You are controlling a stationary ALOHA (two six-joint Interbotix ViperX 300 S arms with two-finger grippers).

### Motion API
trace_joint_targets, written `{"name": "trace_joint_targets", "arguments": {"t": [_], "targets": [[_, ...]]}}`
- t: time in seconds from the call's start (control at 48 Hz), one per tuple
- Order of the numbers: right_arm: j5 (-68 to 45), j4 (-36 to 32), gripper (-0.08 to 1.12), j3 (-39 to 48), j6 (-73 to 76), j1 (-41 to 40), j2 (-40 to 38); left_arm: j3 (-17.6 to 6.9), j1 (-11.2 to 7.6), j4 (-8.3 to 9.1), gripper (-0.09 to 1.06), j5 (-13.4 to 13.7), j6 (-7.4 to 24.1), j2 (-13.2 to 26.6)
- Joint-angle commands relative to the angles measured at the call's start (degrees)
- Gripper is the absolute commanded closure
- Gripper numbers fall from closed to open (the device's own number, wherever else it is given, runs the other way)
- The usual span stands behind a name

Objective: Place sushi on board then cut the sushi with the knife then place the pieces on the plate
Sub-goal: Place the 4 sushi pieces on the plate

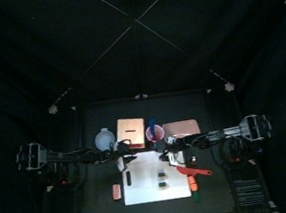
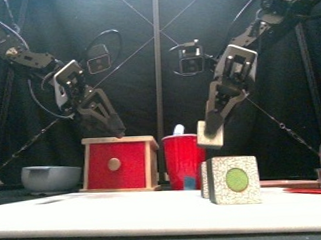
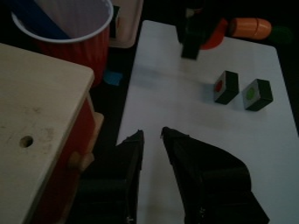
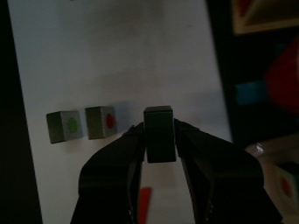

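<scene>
Cut by the left wrist view's edges: cup (image 3: 70,31) and box (image 3: 35,105). Half hidden in the right hand (image 4: 159,140): a dark sushi piece (image 4: 158,118), only its edge showing. Large enough to name from above: the red utensil (image 1: 115,190) beside the board (image 1: 152,196).

no text, label, brand, number or sign can be read in any view; the dark green toy sushi blocks (image 3: 225,87) show only plain coloured centres.

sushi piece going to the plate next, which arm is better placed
Right: the right claw is shut on a sushi piece over the board, and the pink plate is nearer that arm. The left claw hangs empty.
</scene>
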Motion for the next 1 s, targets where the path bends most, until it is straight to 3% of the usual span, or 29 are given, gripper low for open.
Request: {"name": "trace_joint_targets", "arguments": {"t": [0.021,0.417,1.0], "targets": [[-0.2,0.4,0.38,2.1,-0.2,-4.0,-6.2,-0.6,0.18,-0.09,0.30,-0.6,0.0,-0.2],[1.4,-2.0,0.38,8.5,-0.1,-19.0,-11.8,-0.9,0.53,-0.09,0.30,-0.6,0.1,-0.2],[3.7,-4.0,0.35,10.1,-0.2,-28.0,-4.7,-0.7,0.88,0.09,0.30,-0.6,0.0,-0.2]]}}
